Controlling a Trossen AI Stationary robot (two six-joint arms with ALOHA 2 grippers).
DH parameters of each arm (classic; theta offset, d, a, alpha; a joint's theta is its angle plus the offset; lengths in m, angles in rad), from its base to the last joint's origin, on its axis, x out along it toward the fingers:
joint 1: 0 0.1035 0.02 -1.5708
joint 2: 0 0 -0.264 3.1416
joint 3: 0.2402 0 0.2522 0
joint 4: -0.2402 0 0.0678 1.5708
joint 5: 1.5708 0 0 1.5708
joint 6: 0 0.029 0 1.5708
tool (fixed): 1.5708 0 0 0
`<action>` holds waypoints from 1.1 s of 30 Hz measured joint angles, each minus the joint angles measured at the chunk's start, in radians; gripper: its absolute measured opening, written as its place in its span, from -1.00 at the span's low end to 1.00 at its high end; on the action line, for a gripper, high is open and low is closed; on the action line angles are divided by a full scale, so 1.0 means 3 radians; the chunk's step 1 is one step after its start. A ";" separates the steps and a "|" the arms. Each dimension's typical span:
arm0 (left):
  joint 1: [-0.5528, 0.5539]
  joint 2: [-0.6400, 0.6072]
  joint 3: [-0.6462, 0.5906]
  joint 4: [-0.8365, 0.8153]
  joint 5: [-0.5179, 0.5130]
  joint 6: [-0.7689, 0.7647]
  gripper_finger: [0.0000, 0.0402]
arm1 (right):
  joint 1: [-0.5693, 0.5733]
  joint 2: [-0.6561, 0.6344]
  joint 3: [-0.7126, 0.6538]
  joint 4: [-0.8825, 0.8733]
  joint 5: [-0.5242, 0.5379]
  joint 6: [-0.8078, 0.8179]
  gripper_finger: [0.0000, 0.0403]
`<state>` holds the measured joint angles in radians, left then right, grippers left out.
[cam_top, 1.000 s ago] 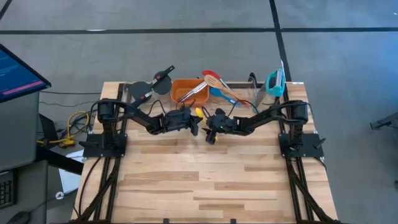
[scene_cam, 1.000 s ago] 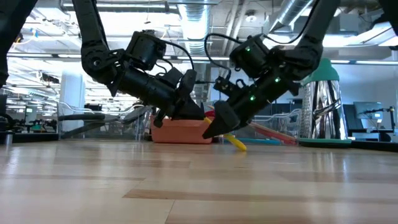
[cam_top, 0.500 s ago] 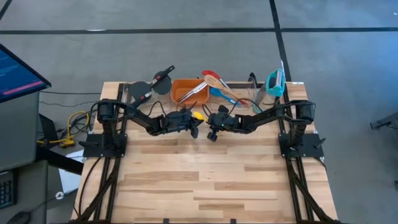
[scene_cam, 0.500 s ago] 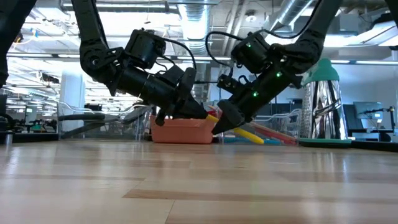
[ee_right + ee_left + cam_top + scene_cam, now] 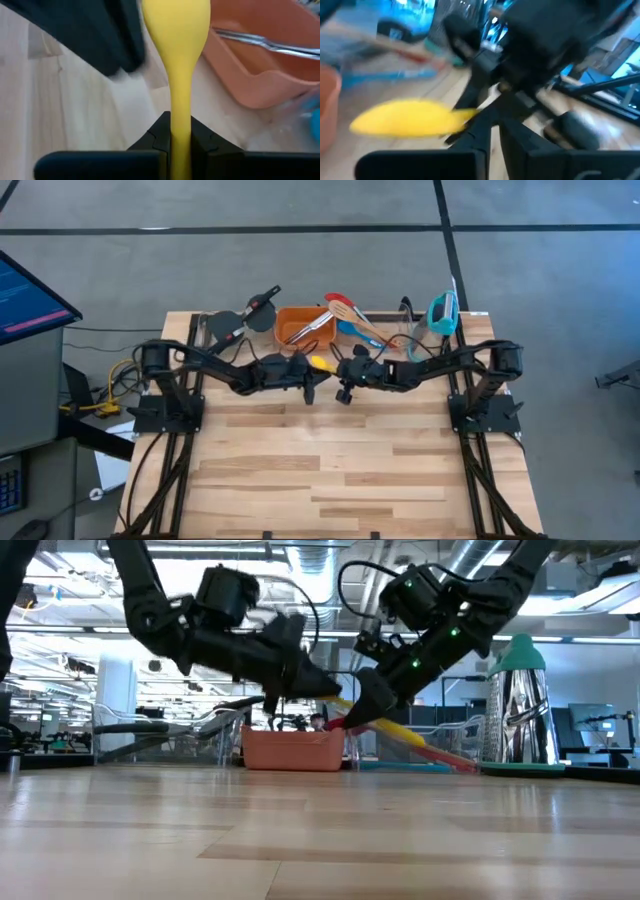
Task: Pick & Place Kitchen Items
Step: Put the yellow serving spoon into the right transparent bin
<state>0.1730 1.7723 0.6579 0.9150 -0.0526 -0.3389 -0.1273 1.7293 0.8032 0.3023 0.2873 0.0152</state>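
Yellow spoon (image 5: 410, 117) smeared by blur (its handle seemingly hidden).

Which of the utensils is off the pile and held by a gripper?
The yellow spoon: the right gripper is shut on its handle, lifted clear, while the others lie around the orange bin.

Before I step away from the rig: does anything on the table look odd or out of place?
Nothing spilled or broken. The right claw is shut on a yellow spoon, lifted off the table near the orange bin. The left claw, shut and empty, sits very close beside it, so the two arms look crowded.
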 joint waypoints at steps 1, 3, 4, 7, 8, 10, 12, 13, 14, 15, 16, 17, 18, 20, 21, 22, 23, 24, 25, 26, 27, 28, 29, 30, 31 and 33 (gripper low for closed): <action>-0.0012 -0.0069 0.0002 -0.0012 0.0000 0.0062 -0.85 | -0.0008 -0.0031 -0.0001 -0.0013 0.0012 -0.0018 -0.90; -0.0024 -0.0173 0.0006 -0.0075 0.0001 0.0157 -0.77 | -0.0028 -0.0113 -0.0001 -0.0055 0.0031 -0.0085 -0.90; -0.0040 -0.0220 0.0004 -0.0129 0.0001 0.0185 -0.72 | -0.0037 -0.0159 -0.0001 -0.0071 0.0064 -0.0116 -0.90; -0.0070 -0.0355 0.0004 -0.0228 0.0001 0.0356 -0.58 | -0.0081 -0.0286 -0.0001 -0.0215 0.0194 -0.0169 -0.90; -0.0082 -0.0398 0.0004 -0.0273 0.0001 0.0417 -0.53 | -0.0096 -0.0330 -0.0005 -0.0267 0.0268 -0.0196 -0.90; -0.0109 -0.0469 0.0004 -0.0335 0.0002 0.0518 -0.45 | -0.0123 -0.0429 -0.0006 -0.0309 0.0435 -0.0320 -0.90; -0.0130 -0.0544 0.0004 -0.0386 0.0002 0.0596 -0.38 | -0.0173 -0.0529 -0.0006 -0.0305 0.0608 -0.0457 -0.90; -0.0138 -0.0570 0.0004 -0.0400 0.0003 0.0608 -0.36 | -0.0207 -0.0565 -0.0006 -0.0301 0.0681 -0.0520 -0.90; -0.0142 -0.0595 0.0004 -0.0409 0.0003 0.0607 -0.34 | -0.0250 -0.0597 -0.0006 -0.0312 0.0747 -0.0581 -0.90; -0.0142 -0.0610 0.0004 -0.0412 0.0003 0.0606 -0.32 | -0.0299 -0.0616 -0.0006 -0.0307 0.0820 -0.0640 -0.90; -0.0142 -0.0618 0.0004 -0.0410 0.0003 0.0603 -0.32 | -0.0357 -0.0631 -0.0006 -0.0305 0.0886 -0.0700 -0.90; -0.0142 -0.0626 0.0004 -0.0420 0.0003 0.0601 -0.31 | -0.0421 -0.0641 -0.0006 -0.0309 0.0945 -0.0751 -0.90; -0.0142 -0.0631 0.0003 -0.0424 0.0003 0.0598 -0.31 | -0.0490 -0.0638 -0.0006 -0.0302 0.0975 -0.0782 -0.90; -0.0141 -0.0632 0.0003 -0.0423 0.0003 0.0595 -0.32 | -0.0634 -0.0607 -0.0006 -0.0310 0.0977 -0.0812 -0.90; -0.0141 -0.0632 0.0003 -0.0425 0.0003 0.0595 -0.33 | -0.0705 -0.0574 -0.0006 -0.0307 0.0978 -0.0838 -0.90; -0.0141 -0.0632 0.0003 -0.0425 0.0003 0.0595 -0.34 | -0.0770 -0.0541 -0.0006 -0.0297 0.0975 -0.0864 -0.90; -0.0141 -0.0632 0.0003 -0.0423 0.0003 0.0595 -0.35 | -0.0839 -0.0515 -0.0006 -0.0307 0.0973 -0.0871 -0.90; -0.0141 -0.0632 0.0003 -0.0426 0.0003 0.0595 -0.35 | -0.0908 -0.0485 -0.0006 -0.0304 0.0966 -0.0871 -0.90; -0.0141 -0.0632 0.0003 -0.0426 0.0003 0.0594 -0.36 | -0.0969 -0.0460 -0.0006 -0.0294 0.0966 -0.0871 -0.90; -0.0141 -0.0632 0.0003 -0.0426 0.0003 0.0594 -0.37 | -0.1030 -0.0437 -0.0006 -0.0305 0.0966 -0.0873 -0.90; -0.0141 -0.0632 0.0003 -0.0426 0.0003 0.0594 -0.38 | -0.1086 -0.0413 -0.0006 -0.0311 0.0966 -0.0874 -0.90; -0.0141 -0.0632 0.0003 -0.0426 0.0003 0.0594 -0.39 | -0.1138 -0.0395 -0.0006 -0.0310 0.0966 -0.0895 -0.90; -0.0141 -0.0632 0.0003 -0.0427 0.0003 0.0594 -0.39 | -0.1189 -0.0381 -0.0006 -0.0314 0.0967 -0.0931 -0.90; -0.0141 -0.0632 0.0003 -0.0427 0.0003 0.0594 -0.40 | -0.1230 -0.0359 -0.0006 -0.0290 0.0967 -0.0953 -0.90; -0.0141 -0.0632 0.0003 -0.0427 0.0004 0.0594 -0.40 | -0.1265 -0.0342 -0.0006 -0.0281 0.0958 -0.0959 -0.90; -0.0140 -0.0632 0.0003 -0.0427 0.0004 0.0593 -0.41 | -0.1328 -0.0297 -0.0006 -0.0294 0.0942 -0.0983 -0.90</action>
<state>0.1310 1.5826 0.6586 0.7868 -0.0516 -0.1610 -0.5256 1.6403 0.8013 0.2141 0.5698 -0.2799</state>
